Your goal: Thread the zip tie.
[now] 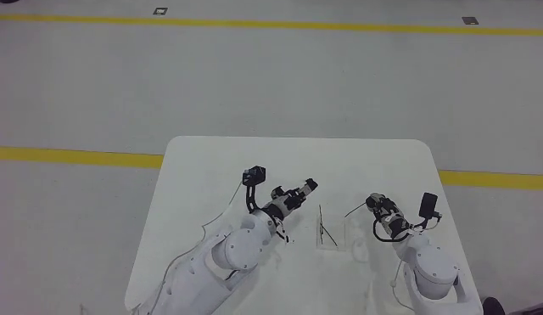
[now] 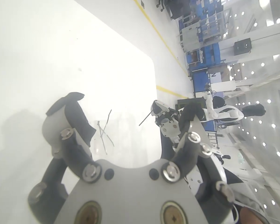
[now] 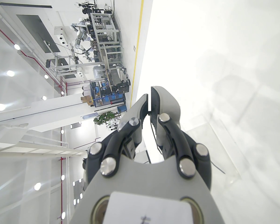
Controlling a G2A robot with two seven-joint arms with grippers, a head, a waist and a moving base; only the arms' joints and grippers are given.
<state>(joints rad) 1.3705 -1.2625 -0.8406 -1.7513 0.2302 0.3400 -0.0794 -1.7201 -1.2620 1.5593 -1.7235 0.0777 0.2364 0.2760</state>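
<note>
Black plastic, thin and straight like a needle, the zip tie [image 1: 355, 209] stuck out from the right gripper [image 1: 374, 202], whose fingers were clenched on one end of it. It was held a little above the tabletop [image 1: 254, 166], with its free end toward the middle. Some more black ties [image 1: 324, 227] lay crossed over each other on a clear tray [image 1: 344, 245] between the two arms, and the left gripper [image 1: 306, 185] was just beside this tray, its fingers [image 2: 70, 108] released wide and grasping nothing.
</note>
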